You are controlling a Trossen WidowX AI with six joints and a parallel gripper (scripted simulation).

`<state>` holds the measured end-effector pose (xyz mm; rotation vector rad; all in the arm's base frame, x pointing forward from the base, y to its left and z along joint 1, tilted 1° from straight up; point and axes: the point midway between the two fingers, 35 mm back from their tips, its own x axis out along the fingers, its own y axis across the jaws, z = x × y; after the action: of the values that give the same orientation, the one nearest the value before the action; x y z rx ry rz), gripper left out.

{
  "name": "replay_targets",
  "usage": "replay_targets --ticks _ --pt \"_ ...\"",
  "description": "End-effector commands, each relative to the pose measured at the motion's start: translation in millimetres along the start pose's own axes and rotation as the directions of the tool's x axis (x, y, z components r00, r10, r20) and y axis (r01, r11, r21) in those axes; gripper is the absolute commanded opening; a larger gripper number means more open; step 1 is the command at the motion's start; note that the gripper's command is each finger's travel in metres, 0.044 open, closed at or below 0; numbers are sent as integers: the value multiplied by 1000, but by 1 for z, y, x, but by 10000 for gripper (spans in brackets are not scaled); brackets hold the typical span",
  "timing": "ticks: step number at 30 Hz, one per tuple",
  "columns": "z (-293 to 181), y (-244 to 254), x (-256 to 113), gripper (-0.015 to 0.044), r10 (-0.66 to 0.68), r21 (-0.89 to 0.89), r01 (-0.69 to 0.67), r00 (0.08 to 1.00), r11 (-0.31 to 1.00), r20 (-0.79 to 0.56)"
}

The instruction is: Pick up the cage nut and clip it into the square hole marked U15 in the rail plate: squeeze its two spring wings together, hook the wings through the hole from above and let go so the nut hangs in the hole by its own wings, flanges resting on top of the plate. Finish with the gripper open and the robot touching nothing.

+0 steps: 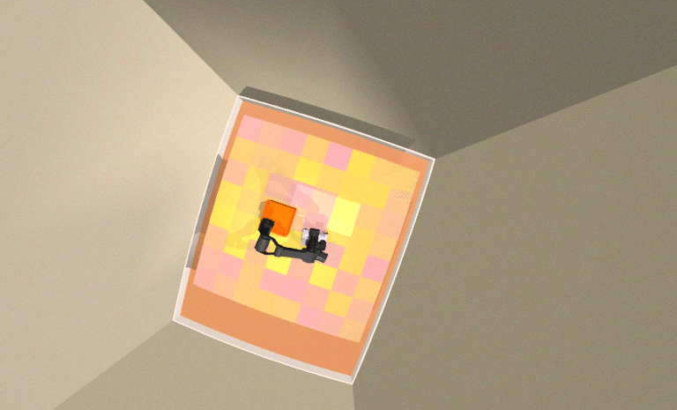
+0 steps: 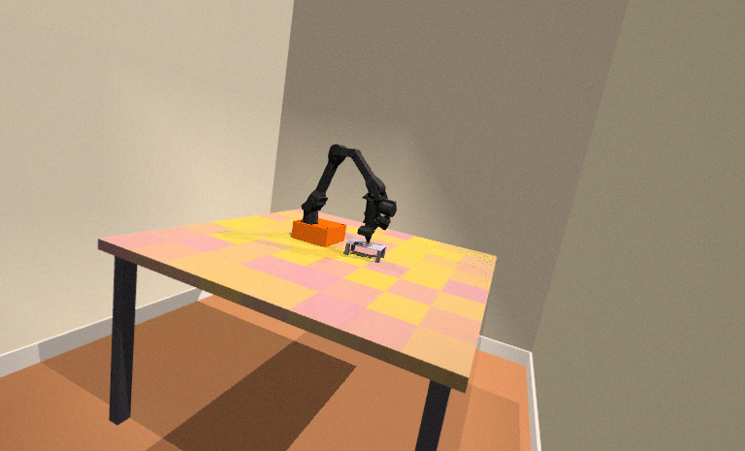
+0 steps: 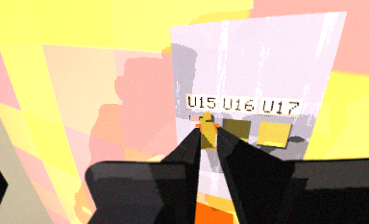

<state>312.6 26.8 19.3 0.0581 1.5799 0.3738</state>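
The tool (image 1: 314,234) (image 2: 368,241) (image 3: 207,133) points down with its dark fingers nearly together, pinching the cage nut (image 3: 208,136) between the tips. The nut is gold-coloured with small orange bits at its sides, and in the wrist view it sits right at the fingertips, a little of it showing past them.

Directly under the tips is the pale rail plate (image 1: 306,236) (image 2: 377,245) (image 3: 250,56). The nut lies at the hole below the U15 label (image 3: 204,102), covering most of it; whether the wings are hooked through, or the flanges touch the plate, I cannot tell.

Just beside the tool, to the right in the wrist view, comes the U16 hole (image 3: 237,128), then the U17 hole (image 3: 274,134), a bit farther out. The plate stands on short legs on the patchwork counter (image 1: 234,280) (image 2: 329,287) (image 3: 24,22).

Farther from the tool, apart from the plate, is the orange block (image 1: 280,215) (image 2: 310,232) (image 3: 213,215) that carries the base of the black arm (image 1: 293,252) (image 2: 362,165).
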Motion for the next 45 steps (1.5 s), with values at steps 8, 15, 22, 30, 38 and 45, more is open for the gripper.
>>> replay_targets --ticks 8,15,22,30,38,45 --pt "0 1 -1 35 -27 4 27 1000 1000 3" --pt "0 2 0 35 -40 4 40 999 999 3" --pt "0 2 0 35 -55 5 55 998 998 3" --pt "0 3 0 35 -71 5 71 997 997 3" --pt "0 4 0 35 -88 5 88 996 996 3" --pt "0 5 1 35 -112 6 112 994 994 2"
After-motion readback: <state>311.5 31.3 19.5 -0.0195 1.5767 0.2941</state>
